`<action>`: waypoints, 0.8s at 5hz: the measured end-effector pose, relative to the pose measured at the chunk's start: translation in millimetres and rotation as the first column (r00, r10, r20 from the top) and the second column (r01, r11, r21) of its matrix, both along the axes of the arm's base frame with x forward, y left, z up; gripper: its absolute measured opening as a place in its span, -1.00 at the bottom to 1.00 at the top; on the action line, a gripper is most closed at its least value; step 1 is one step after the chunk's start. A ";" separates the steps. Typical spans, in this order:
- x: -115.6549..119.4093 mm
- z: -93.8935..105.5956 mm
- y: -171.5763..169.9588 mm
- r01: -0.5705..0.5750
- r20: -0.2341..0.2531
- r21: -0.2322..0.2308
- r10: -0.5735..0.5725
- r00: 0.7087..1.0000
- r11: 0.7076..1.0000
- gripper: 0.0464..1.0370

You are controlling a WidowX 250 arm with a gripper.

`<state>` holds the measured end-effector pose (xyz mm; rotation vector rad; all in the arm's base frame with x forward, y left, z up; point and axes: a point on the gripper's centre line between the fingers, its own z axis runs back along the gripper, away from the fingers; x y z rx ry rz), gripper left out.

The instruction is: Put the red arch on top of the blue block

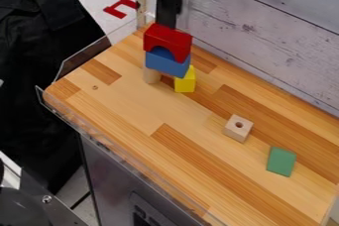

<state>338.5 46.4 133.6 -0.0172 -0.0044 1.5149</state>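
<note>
The red arch [167, 37] sits atop the blue block [166, 64], so the stacking looks nearly done, with only the hand [167, 21] left to withdraw, though whether it is clamped or apart I cannot tell.

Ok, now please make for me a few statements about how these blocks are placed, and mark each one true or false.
1. The red arch is on top of the blue block. True.
2. The green block lies on the wooden tabletop. True.
3. The blue block stands directly on the tabletop. False: it is raised, with the yellow block and a tan piece below it.
4. The pale block with a hole stands apart from the green block. True.
5. The yellow block touches the green block. False: they are well apart.
</note>
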 end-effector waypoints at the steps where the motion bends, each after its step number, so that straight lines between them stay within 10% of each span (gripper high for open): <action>1: -26.0 -4.9 -33.3 0.260 -0.065 0.039 -0.257 0.964 0.965 0.92; 2: -46.1 -9.8 -59.3 0.496 -0.104 0.042 -0.490 0.866 0.867 0.92; 3: -57.5 -22.8 -79.4 0.688 -0.031 0.019 -0.687 0.726 0.726 0.92; 4: -58.6 -28.7 -93.6 0.850 0.078 0.013 -0.848 0.524 0.526 0.92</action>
